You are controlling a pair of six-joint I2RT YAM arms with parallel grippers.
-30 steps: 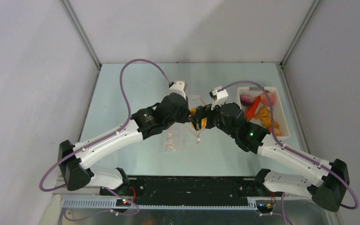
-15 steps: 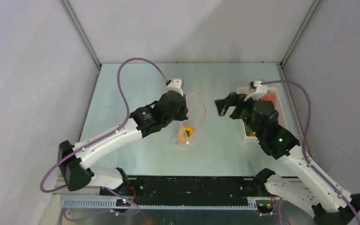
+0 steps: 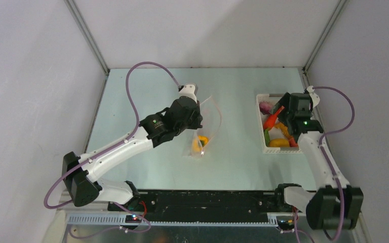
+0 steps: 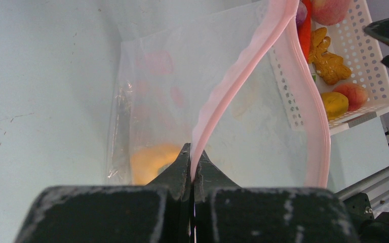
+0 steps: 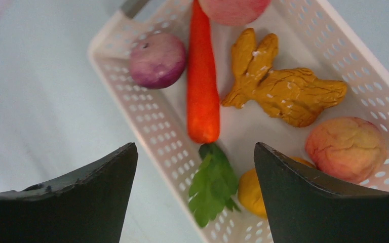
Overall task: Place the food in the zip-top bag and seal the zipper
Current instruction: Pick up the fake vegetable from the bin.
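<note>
Right hand [image 5: 195, 151] swung over basket [image 5: 154, 119], open; left hand [image 4: 192, 158] pinching zipper [image 4: 233, 91].

The zip-top bag [image 3: 206, 126] is clear w/ faint pink dots, hangs raised by its top edge w/ mouth open, and has one orange food pc [image 3: 200, 143] inside at btm. Its zipper [image 4: 233, 86], a pale pink strip, is unsealed, both halves bowed apart. Other food lies in the white basket [image 5: 152, 131]: carrot [image 5: 202, 91], purple onion [image 5: 157, 59], ginger-shaped pc [image 5: 283, 88], peach [image 5: 345, 148], green leaf [image 5: 212, 185].
</note>
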